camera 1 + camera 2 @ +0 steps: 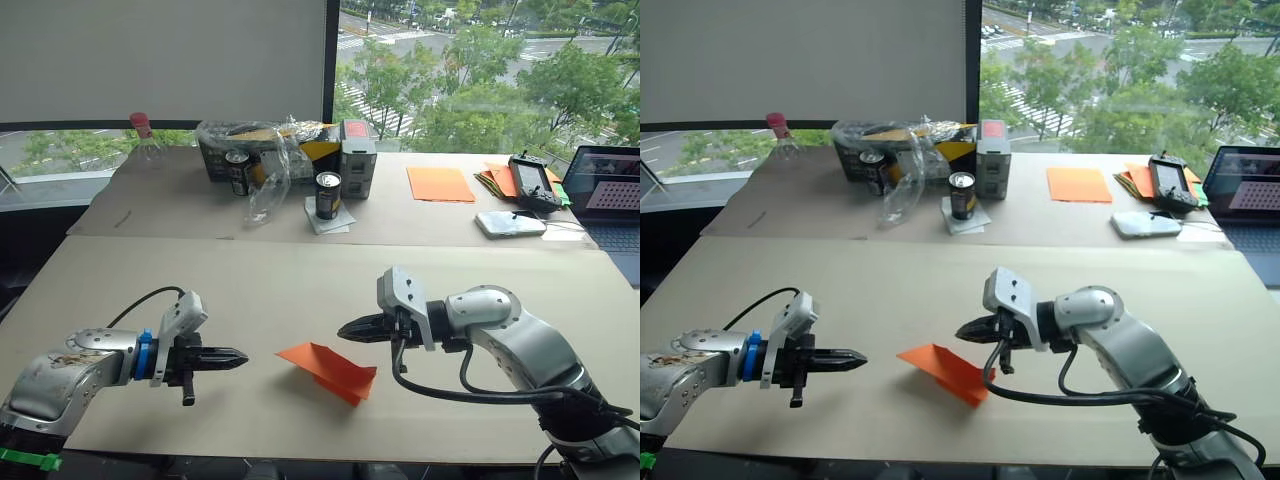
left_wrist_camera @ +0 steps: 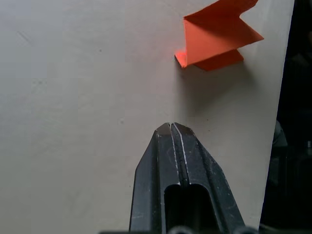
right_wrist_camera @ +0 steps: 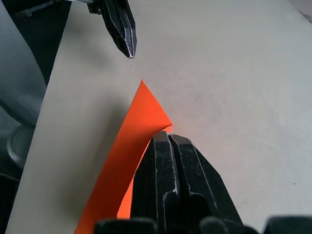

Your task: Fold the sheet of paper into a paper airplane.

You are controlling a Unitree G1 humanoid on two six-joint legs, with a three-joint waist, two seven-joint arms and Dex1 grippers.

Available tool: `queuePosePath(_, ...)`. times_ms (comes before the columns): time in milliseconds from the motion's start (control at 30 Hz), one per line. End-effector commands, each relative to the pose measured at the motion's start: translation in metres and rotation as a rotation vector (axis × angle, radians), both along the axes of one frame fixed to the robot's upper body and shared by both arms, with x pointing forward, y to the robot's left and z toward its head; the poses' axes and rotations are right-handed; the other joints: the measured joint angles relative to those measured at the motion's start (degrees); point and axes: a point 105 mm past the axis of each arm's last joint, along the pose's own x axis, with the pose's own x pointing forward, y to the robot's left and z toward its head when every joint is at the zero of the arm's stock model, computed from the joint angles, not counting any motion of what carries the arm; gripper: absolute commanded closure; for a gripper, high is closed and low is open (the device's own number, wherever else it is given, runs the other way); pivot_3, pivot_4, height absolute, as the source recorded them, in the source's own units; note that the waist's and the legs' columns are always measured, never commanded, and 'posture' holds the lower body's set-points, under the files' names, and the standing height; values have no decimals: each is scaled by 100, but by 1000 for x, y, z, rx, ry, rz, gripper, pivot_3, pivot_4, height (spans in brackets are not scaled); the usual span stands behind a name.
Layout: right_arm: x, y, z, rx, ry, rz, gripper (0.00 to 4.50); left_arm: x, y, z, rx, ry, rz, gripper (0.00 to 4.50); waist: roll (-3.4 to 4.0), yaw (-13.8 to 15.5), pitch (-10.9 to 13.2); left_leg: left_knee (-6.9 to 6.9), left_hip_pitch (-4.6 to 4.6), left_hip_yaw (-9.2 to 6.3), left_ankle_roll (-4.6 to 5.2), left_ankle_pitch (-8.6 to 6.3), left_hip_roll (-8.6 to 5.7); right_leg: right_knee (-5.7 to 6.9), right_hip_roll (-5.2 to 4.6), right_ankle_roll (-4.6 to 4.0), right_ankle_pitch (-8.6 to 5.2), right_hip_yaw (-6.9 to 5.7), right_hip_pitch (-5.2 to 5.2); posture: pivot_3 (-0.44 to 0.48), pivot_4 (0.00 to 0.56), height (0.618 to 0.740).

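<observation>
Risk 1: the paper airplane (image 1: 328,370) lies loose on the tabletop (image 1: 300,280) with raised flaps; I would judge that a brush from either closed fingertip pair could skid it toward the near edge rather than press a crease.
Risk 2: the folds look springy, so a wing may well lift open again if nothing flattens it.
Risk 3: both arms point inward at the same small target; a joint approach could make them meet over it.
Left gripper (image 1: 243,357): jaws clenched on nothing, tips aimed at the airplane's pointed end, near it but apart.
Right gripper (image 1: 343,329): jaws clenched, empty as far as I can see, hovering just above and beside the airplane's far side; whether it touches the paper I cannot tell.
Item: 1 paper airplane, bright orange, a layered wedge with 1 sharp point and a stepped, notched tail end.
Position: on the near tabletop, between the 2 grippers, close to the front edge.
Condition: creases crisp; upper flap standing off the surface, casting a shadow beneath.
Progress, judged: folding seems near complete.
</observation>
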Motion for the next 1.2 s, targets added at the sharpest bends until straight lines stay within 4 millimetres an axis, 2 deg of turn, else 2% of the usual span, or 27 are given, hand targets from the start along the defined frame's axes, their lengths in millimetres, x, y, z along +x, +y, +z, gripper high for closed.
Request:
queuePosePath(33,-13,9,10,19,28,53,4474,-8,-12,14,-26,-32,-72,4500,-2,-4,2,4,-3,0,0,0,1,-1,0,0,0,0,0,0,150,730)
queuePosePath(167,-17,9,-7,-40,93,44,4474,-11,-18,18,-46,-46,-80,4500,-3,-25,3,8,4,1,0,0,4,7,5,0,0,-1,5,0,150,730)
queuePosePath(300,-13,9,-12,-54,102,25,4474,-11,-19,17,-44,-55,-70,4500,-3,-49,4,14,17,1,1,1,6,28,11,-4,3,-1,8,0,150,730)
queuePosePath(433,24,-2,-22,-113,75,-97,4474,2,-13,10,3,-84,15,4500,-3,-83,5,45,24,5,2,2,10,36,15,-5,3,1,19,0,150,730)
queuePosePath(533,40,-8,-14,-117,26,-142,4474,3,-12,9,6,-82,21,4500,-3,-70,5,61,18,6,2,2,10,41,17,-6,6,2,18,0,150,730)
queuePosePath(667,53,-14,9,-91,-33,-189,4474,3,-13,7,4,-76,20,4500,-3,-69,5,60,10,4,2,1,9,42,16,-7,7,3,14,0,150,730)
queuePosePath(733,50,-15,24,-77,-57,-176,4474,3,-14,7,2,-77,21,4500,-2,-62,5,60,7,2,2,1,9,41,15,-7,7,3,12,0,150,730)
queuePosePath(900,46,-13,43,-28,-29,-203,4474,6,-15,7,-2,-81,19,4500,-2,-59,5,60,6,2,3,1,7,43,13,-7,9,2,12,0,150,730)
queuePosePath(967,40,-10,42,-36,-33,-203,4474,8,-16,8,-9,-88,16,4500,-2,-59,5,60,9,2,3,1,7,45,14,-8,9,2,14,0,150,730)
queuePosePath(1033,26,-2,27,-81,-5,-168,4474,12,-18,9,-6,-120,12,4500,-2,-59,5,60,9,1,3,1,8,46,15,-8,9,2,13,0,150,730)
queuePosePath(1067,22,1,22,-96,-3,-158,3899,15,-19,10,-1,-138,11,4500,-2,-59,5,60,10,1,3,1,8,46,15,-8,9,2,14,0,150,730)
queuePosePath(1200,13,9,4,-131,21,-185,2592,22,-23,17,-35,-185,20,4500,-2,-61,5,64,5,2,3,1,5,46,13,-7,10,2,13,0,150,730)
